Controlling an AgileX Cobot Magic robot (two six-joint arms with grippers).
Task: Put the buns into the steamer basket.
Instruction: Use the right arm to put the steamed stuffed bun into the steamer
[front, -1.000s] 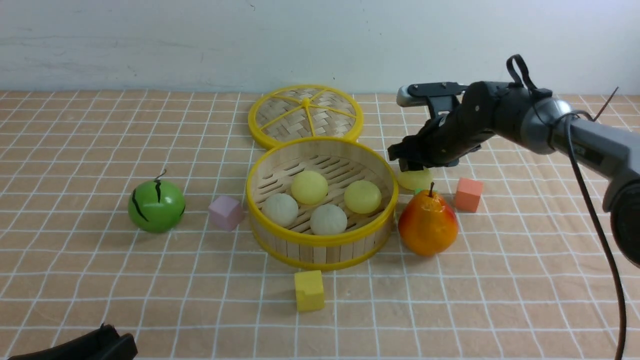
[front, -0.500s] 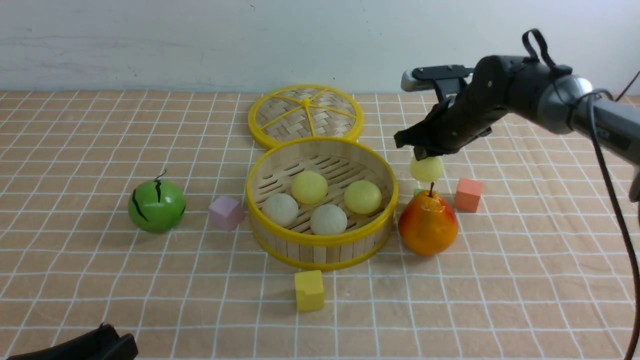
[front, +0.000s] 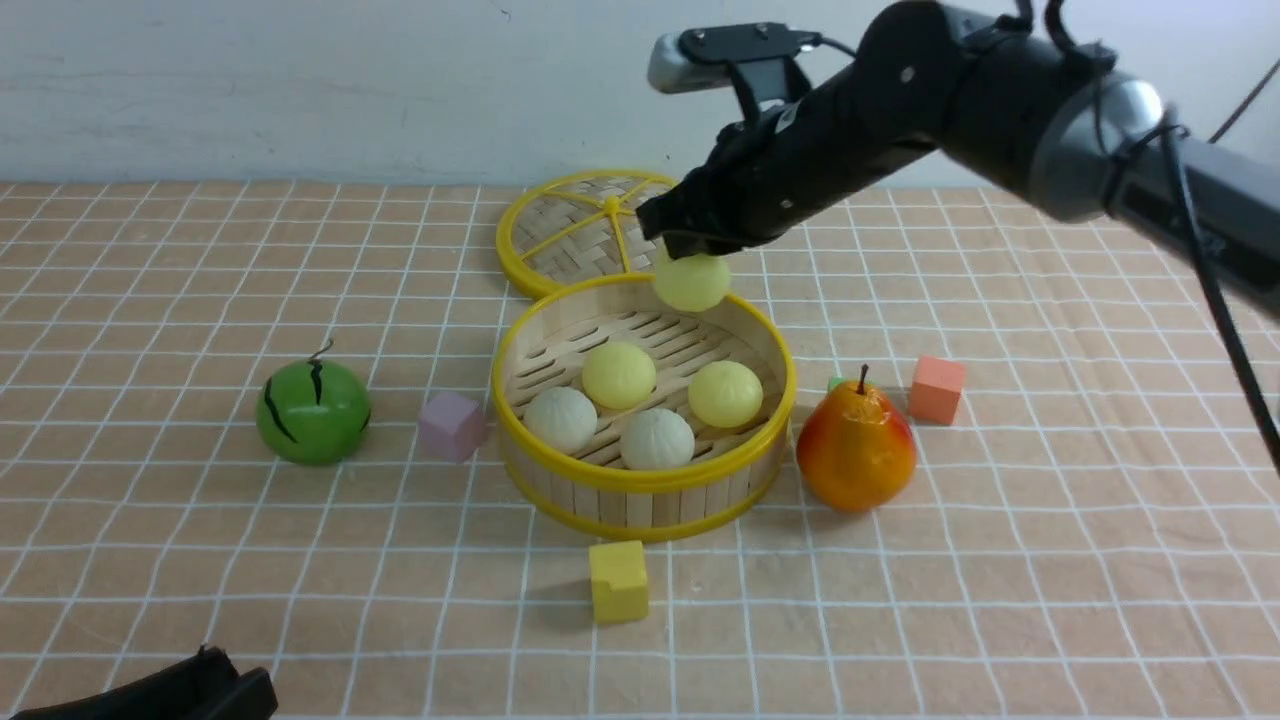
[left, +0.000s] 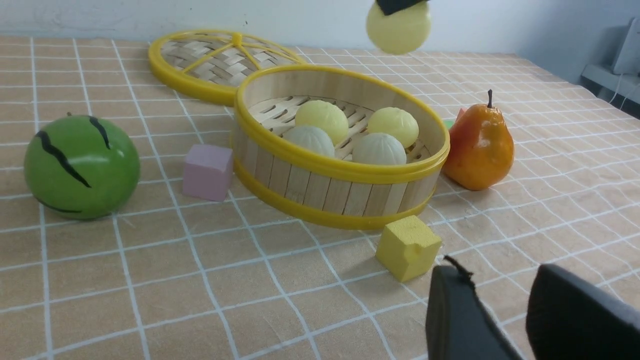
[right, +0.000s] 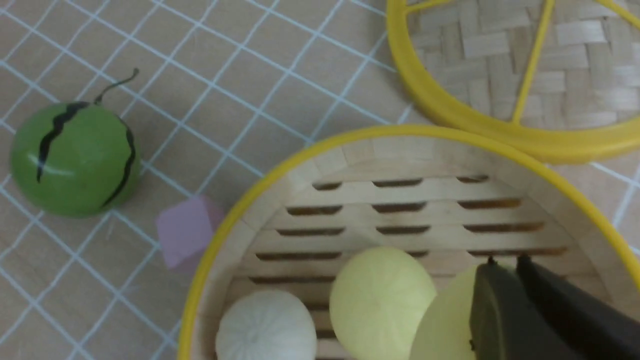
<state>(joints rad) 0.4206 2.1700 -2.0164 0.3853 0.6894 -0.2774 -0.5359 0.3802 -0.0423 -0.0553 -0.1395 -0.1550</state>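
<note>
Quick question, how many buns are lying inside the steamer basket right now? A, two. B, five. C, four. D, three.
C: four buns rest on the slatted floor of the steamer basket, while the fifth bun is up in the air, held by the right gripper near the basket's far rim.
</note>
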